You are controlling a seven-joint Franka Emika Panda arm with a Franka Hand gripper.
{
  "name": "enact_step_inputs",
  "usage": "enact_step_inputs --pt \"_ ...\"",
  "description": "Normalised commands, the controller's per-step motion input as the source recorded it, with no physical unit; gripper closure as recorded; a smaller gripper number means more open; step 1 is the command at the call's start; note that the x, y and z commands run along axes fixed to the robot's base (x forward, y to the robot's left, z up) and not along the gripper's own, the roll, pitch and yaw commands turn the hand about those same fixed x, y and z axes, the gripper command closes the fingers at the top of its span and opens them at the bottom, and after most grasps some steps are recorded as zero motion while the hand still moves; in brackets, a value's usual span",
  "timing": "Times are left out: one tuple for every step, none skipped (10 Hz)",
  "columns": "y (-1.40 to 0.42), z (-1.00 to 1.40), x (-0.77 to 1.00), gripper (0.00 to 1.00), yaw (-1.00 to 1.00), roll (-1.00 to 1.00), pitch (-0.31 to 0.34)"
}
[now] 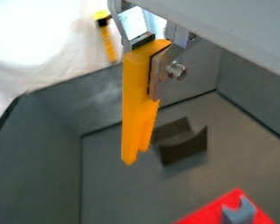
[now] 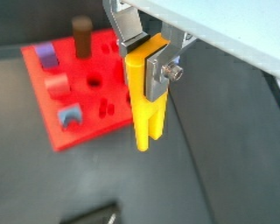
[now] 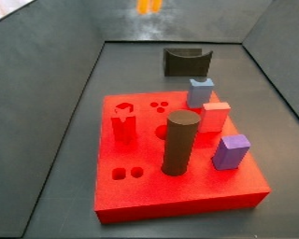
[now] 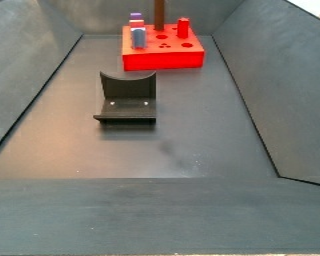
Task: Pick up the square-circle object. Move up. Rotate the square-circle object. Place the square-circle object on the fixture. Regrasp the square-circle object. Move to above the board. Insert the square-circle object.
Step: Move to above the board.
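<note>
Above the grey floor, the gripper (image 1: 152, 63) clamps the top of the square-circle object (image 1: 137, 105) between its silver fingers (image 2: 161, 72); the piece hangs upright, prongs down, in both wrist views. At lower right of a wrist view stands the fixture (image 1: 181, 143). At upper left of a wrist view lies the board (image 2: 84, 122), its holes bearing a dark cylinder (image 3: 178, 143) and blue (image 3: 201, 91), red (image 3: 215, 117) and purple (image 3: 232, 152) blocks. No writing is legible.

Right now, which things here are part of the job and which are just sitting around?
Job:
- square-circle object, held in the claw up above the floor
- fixture, nothing on it
- board

Just sitting on the board:
- dark cylinder peg
- blue block
- purple block
- red block
</note>
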Motion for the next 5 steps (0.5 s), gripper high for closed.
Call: enact_step_inputs --pt "-0.57 0.04 -0.47 1.0 1.0 -0.32 -0.051" --pt "-0.34 0.03 -0.28 1.0 1.0 -0.32 -0.069" --pt "-0.16 0.02 -0.13 1.0 1.0 -0.3 -0.097" --pt "-0.07 0.01 -0.08 1.0 1.0 -0.3 -0.119" --pt "-0.03 0.01 -0.06 1.0 1.0 -0.29 -0.142"
